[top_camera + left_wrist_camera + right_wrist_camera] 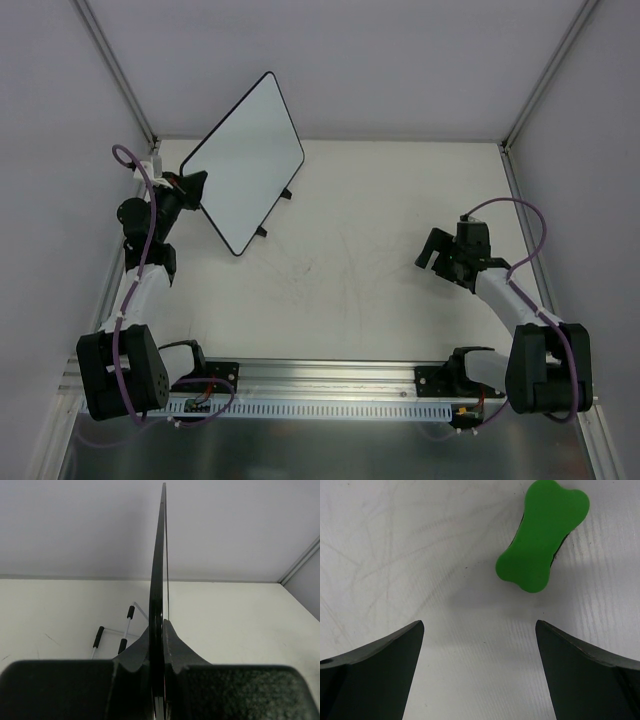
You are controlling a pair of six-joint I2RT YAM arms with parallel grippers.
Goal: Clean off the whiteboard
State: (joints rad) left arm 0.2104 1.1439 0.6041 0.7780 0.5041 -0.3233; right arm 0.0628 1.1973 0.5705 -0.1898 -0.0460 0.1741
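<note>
left end effector grips the black-rimmed white whiteboard by its edge; the right end effector, spread wide, should centre over the green bone-shaped eraser before closing.

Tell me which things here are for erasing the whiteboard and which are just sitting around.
For the job:
- whiteboard, tilted up, left gripper with jaws shut on its edge
- green bone-shaped eraser, lying on the table ahead of the right gripper, whose jaws are open

Just there:
- metal rail at the table's near edge
- purple cables on the arms
</note>
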